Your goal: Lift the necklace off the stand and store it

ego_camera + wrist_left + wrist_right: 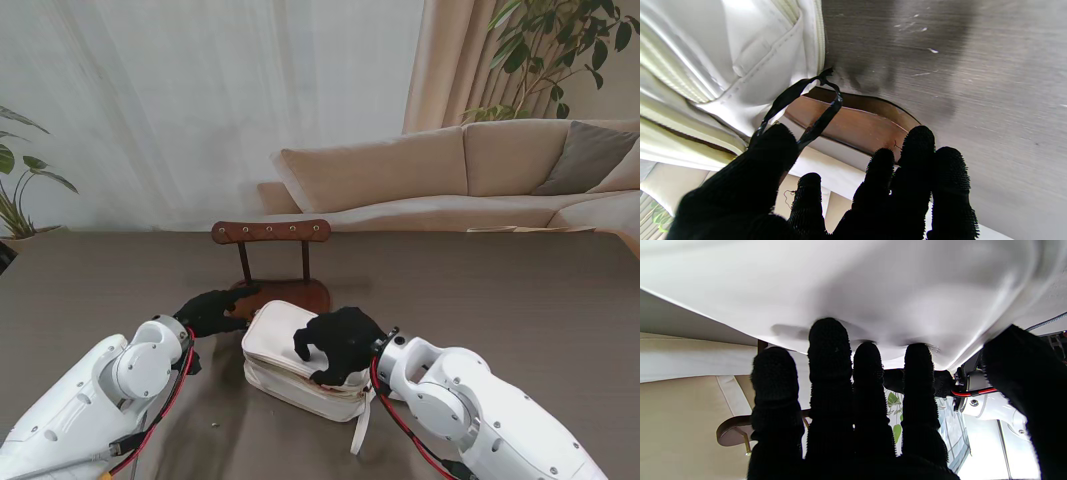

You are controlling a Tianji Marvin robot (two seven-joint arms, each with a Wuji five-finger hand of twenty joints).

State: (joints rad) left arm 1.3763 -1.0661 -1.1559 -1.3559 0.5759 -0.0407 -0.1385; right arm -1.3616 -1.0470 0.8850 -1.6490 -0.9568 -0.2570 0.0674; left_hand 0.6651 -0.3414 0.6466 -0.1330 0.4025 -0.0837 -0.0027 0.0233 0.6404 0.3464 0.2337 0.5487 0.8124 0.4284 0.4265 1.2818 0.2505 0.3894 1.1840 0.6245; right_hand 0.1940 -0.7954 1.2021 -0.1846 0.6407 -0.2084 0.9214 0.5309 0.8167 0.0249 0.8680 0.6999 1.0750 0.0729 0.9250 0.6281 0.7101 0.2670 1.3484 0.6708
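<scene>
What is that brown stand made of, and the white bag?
The stand looks like polished wood: reddish-brown, with a shine on its base. The bag seems to be soft fabric or faux leather, cream-white, with stitched seams and a zipper; which one is hard to tell.

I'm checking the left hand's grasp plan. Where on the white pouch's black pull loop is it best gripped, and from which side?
Pinch the black pull loop at its free end, away from the knot at the white pouch's zip end. Come from the pouch's left end: the loop sticks out there toward the left hand, and the right hand lies on the pouch's top.
</scene>
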